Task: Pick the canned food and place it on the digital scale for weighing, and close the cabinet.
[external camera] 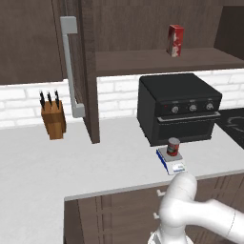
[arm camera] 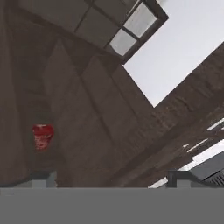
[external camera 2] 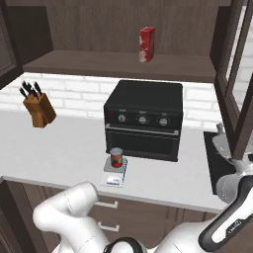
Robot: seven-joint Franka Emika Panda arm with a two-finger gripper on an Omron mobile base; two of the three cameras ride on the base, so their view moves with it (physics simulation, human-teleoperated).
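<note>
White tabletop (external camera: 71, 162): canned food (external camera: 174, 146) is seen upright on the digital scale (external camera: 170, 160) before the oven (external camera: 178, 107). Cabinet (external camera: 88, 71) doors stand open. Hand (arm camera: 111, 179) is spread wide, nothing held. Risk judged: a swing at the door could clip the box (external camera: 175, 40) on the shelf.

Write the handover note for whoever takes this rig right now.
Pincer: open, holding nothing, facing up into the cabinet.
Can: upright on the scale, on the counter before the oven.
Done: can placed for weighing.
Left: close the cabinet; its left door stands open, and so does the right one. A red box stays on the shelf.
</note>
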